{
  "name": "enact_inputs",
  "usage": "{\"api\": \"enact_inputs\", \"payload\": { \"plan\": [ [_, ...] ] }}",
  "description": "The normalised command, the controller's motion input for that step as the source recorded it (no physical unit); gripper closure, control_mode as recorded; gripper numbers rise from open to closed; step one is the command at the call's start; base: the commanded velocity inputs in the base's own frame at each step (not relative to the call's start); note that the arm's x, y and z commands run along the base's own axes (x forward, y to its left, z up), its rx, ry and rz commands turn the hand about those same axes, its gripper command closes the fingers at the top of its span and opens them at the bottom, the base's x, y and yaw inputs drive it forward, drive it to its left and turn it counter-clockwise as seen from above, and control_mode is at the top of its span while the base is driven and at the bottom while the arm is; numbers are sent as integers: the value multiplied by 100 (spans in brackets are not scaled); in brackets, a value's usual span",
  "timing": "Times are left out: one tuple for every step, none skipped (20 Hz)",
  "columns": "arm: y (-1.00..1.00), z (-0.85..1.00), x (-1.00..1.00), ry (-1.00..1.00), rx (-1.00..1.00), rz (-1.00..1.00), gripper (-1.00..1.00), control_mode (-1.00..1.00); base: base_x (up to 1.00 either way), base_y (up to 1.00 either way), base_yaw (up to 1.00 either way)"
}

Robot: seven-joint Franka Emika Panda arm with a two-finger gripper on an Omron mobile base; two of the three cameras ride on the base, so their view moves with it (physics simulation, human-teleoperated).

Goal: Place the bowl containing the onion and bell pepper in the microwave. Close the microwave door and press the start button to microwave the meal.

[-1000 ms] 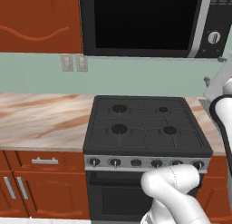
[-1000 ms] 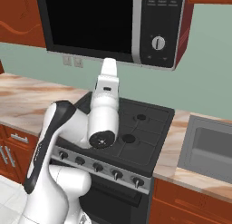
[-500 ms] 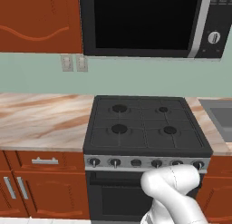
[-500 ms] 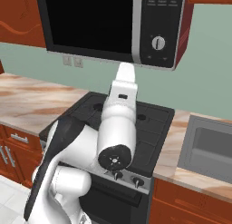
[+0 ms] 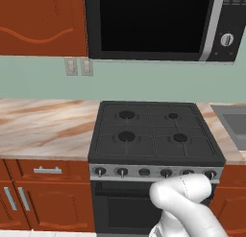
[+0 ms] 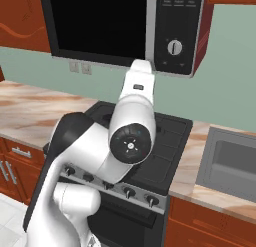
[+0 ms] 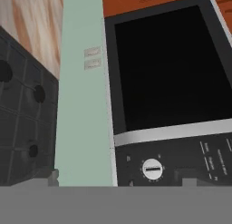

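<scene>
Claw opening cannot be told from these frames, nor anything held. From the hand camera, the microwave door (image 7: 174,66) is seen shut, with the microwave (image 6: 125,26) knob (image 7: 152,168) at six o'clock below it.

Legible text: none. The microwave (image 6: 125,28) control panel (image 7: 181,162) bears small white lettering, too blurred to read.
</scene>
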Motion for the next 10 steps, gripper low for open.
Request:
{"api": "enact_inputs", "payload": {
  "plan": [
    [0,0,21,3,0,0,-100,-100,0,0,0],
    [0,0,20,1,0,0,-100,-100,0,0,0],
    [0,0,16,0,0,0,-100,-100,0,0,0],
    [0,0,14,0,0,0,-100,-100,0,0,0],
    [0,0,14,0,0,0,-100,-100,0,0,0],
    [0,0,14,0,0,0,-100,-100,0,0,0],
    [0,0,13,0,0,0,-100,-100,0,0,0],
    [0,0,11,0,0,0,100,-100,0,0,0],
    [0,0,14,0,0,0,100,-100,0,0,0],
    [0,0,19,0,0,0,100,-100,0,0,0]
  ]
}}
